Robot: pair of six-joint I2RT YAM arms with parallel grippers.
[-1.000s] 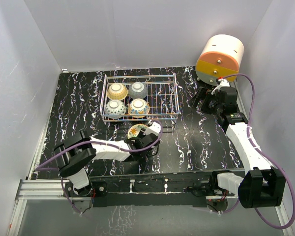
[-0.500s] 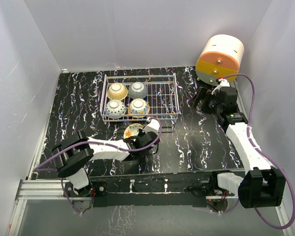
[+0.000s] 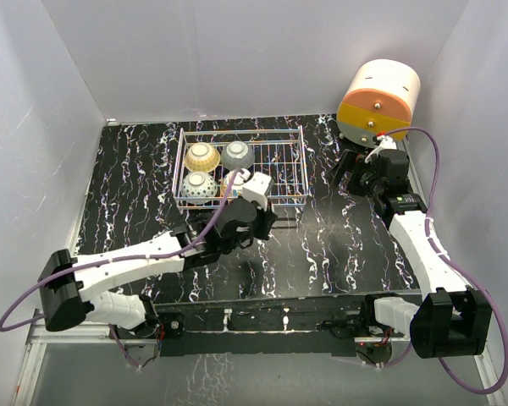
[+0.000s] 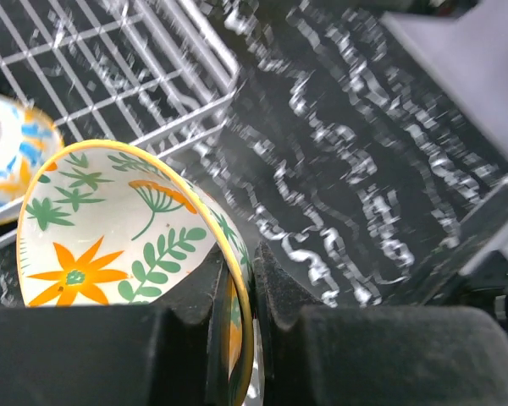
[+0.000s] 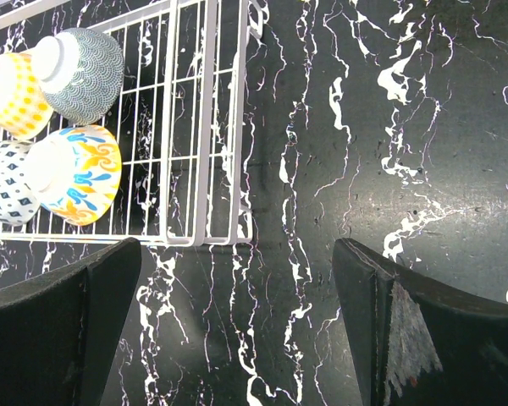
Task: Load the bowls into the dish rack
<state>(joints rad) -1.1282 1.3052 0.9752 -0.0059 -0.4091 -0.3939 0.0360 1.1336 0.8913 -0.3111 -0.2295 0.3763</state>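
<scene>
A: What is the left gripper (image 4: pixel 234 283) holding now?

B: It is clamping the rim of a leaf-and-flower bowl (image 4: pixel 110 228), with one finger inside and one outside. The bowl is hanging tilted at the near edge of the dish rack (image 3: pixel 288 165), partly over the black marble table (image 3: pixel 322 245). I think it is not touching anything.

A: How is such a bowl behaving in the hand?

B: It is looking like glazed ceramic, so I am judging it stiff, rather heavy for its size, slippery, and easy to chip on the wires. The rim pinch is a good hold, but the bowl can swing around it, so a gentle lowering is needed.

A: And what is sitting in the rack?

B: Four bowls are filling the left half. The orange-and-blue floral bowl (image 5: pixel 76 173) and the blue-dotted white bowl (image 5: pixel 4 182) are sitting in front, the grey bowl (image 5: pixel 89 72) and the yellow-cream bowl (image 5: pixel 13 93) behind. The right half is lying free.

A: Is the right gripper (image 5: pixel 237 245) helping?

B: No. Its fingers are standing wide apart and holding nothing, above the table to the right of the rack, near the drum-shaped cabinet (image 3: pixel 378 100).
</scene>
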